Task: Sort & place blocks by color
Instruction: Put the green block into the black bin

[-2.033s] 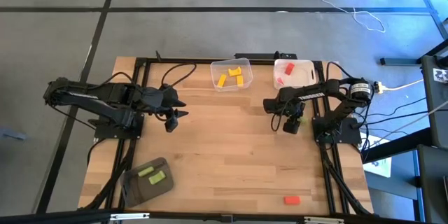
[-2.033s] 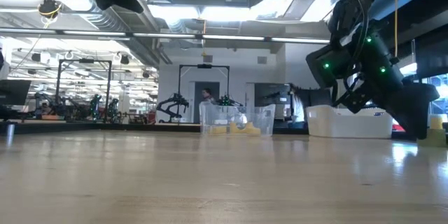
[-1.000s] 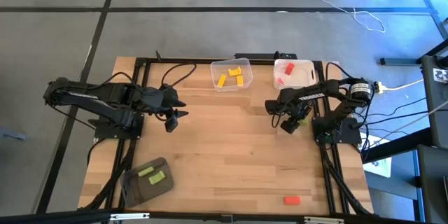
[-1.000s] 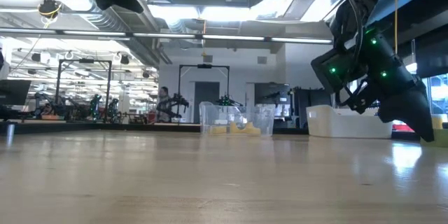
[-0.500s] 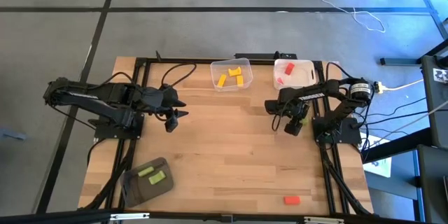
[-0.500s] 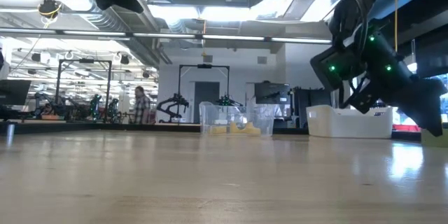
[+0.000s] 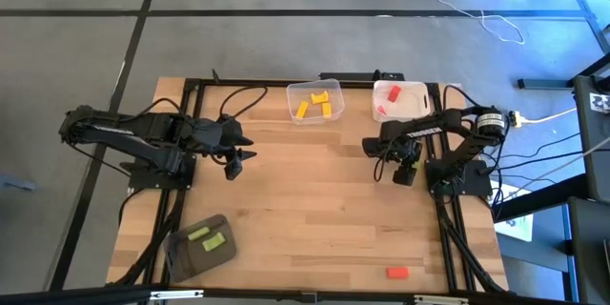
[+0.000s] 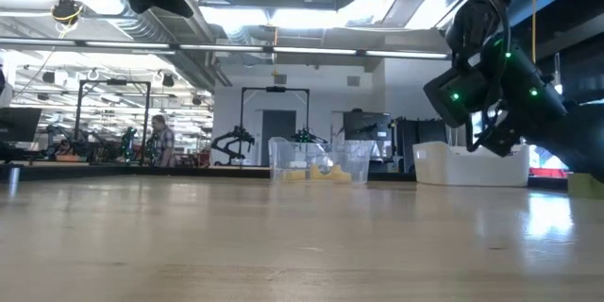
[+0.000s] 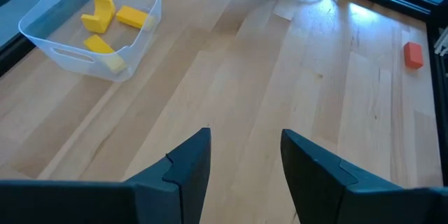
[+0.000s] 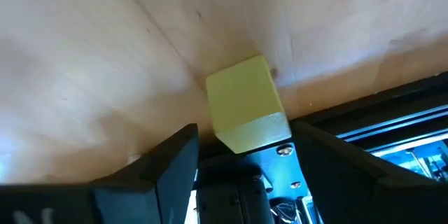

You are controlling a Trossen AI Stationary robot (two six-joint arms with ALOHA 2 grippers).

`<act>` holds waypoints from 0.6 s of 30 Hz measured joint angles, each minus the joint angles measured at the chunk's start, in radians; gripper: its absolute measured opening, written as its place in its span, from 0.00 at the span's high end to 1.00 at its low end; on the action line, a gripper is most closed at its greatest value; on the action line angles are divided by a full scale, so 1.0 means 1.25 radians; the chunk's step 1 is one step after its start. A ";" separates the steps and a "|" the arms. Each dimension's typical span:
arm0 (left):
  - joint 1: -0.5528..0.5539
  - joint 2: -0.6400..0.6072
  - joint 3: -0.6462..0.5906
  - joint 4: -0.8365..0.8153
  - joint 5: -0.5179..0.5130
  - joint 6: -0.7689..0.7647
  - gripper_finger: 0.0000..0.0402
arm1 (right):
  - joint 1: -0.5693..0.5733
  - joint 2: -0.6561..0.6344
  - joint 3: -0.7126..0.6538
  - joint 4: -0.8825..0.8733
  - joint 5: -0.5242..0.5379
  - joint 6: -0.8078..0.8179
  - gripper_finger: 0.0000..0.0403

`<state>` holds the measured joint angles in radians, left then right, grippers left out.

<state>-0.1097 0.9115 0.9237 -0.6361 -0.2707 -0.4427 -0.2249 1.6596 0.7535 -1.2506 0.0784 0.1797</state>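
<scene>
A light green block point(image 10: 246, 101) lies flat on the table at the right edge, next to the dark frame. My right gripper point(image 10: 245, 130) is open, with one finger on either side of the block; I see no touch. It also shows in the high view point(image 7: 404, 173). The green block shows at the low view's right edge point(image 8: 587, 185). A red block point(image 7: 397, 273) lies on the table near the front edge. My left gripper point(image 9: 245, 155) is open and empty, above the table's left half point(image 7: 238, 158).
A clear bin point(image 7: 315, 103) with yellow blocks and a white bin point(image 7: 397, 100) with red blocks stand at the far edge. A dark grey tray point(image 7: 202, 244) with two green blocks sits at the near left. Bare wood point(image 7: 315, 200) lies between the arms.
My right gripper has moved a little toward the table's right edge, toward the green block. A person has walked across the room behind the table.
</scene>
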 joint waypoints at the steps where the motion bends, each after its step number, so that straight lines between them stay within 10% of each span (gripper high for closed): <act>1: 0.000 0.000 0.000 0.000 0.000 0.000 0.59 | 0.000 0.000 -0.006 0.004 0.000 0.004 0.41; 18: 0.000 0.000 0.000 0.000 0.000 -0.001 0.59 | 0.000 0.000 -0.030 0.104 0.005 0.017 0.41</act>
<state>-0.1097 0.9112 0.9234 -0.6357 -0.2707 -0.4439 -0.2245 1.6596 0.7158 -1.1210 0.0849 0.2008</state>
